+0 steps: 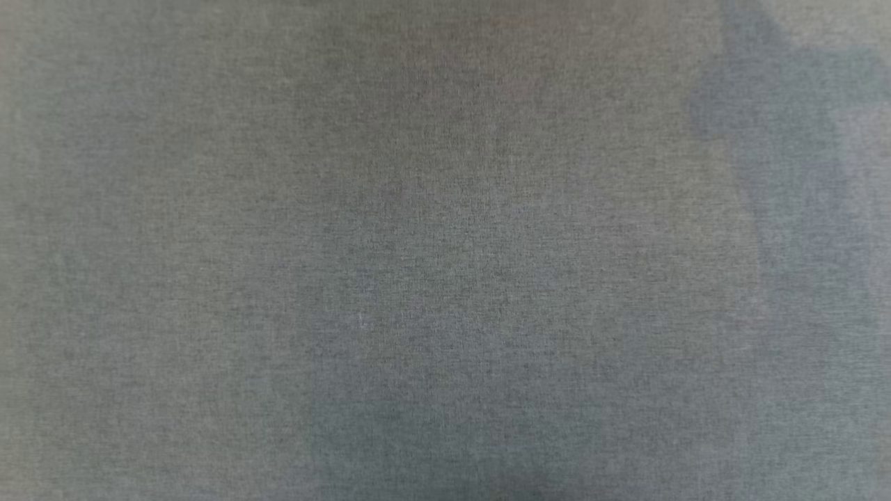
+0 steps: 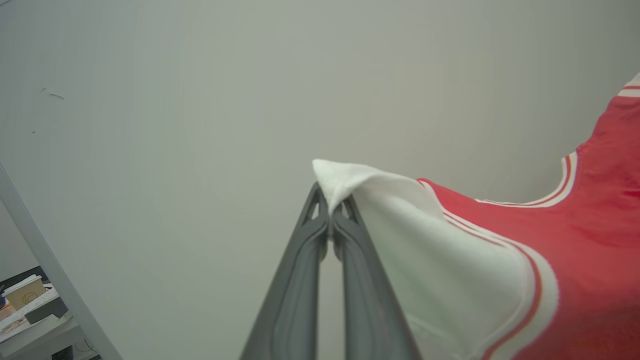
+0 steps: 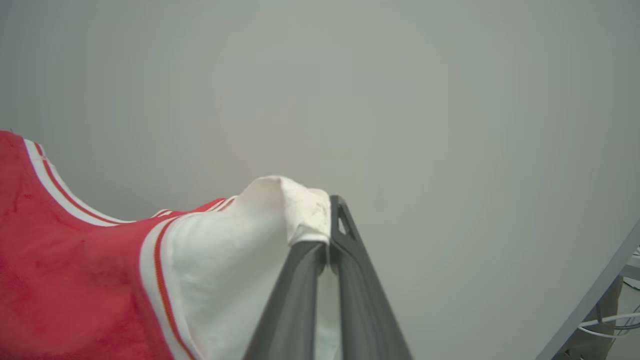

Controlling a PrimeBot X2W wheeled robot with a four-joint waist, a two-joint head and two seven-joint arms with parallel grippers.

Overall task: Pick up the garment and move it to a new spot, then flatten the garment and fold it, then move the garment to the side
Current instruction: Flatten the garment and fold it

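Observation:
The garment (image 2: 575, 240) is a red jersey with white sleeves and red-and-white striped trim. In the left wrist view my left gripper (image 2: 331, 210) is shut on the tip of one white sleeve (image 2: 450, 265), and the red body stretches away to the right. Over in the right wrist view, the garment (image 3: 75, 280) spreads to the left while my right gripper (image 3: 327, 225) is shut on the other white sleeve (image 3: 225, 265), which bunches over the fingertips. The shirt spans between both grippers. Its print is hidden.
A pale grey flat surface (image 2: 200, 125) lies behind the shirt, with an edge (image 2: 45, 260) at lower left and a cluttered desk with a paper cup (image 2: 27, 295) beyond. White cables (image 3: 610, 325) hang past its lower-right edge. The head view has grey woven cloth (image 1: 418, 243) with a shadow (image 1: 786, 174).

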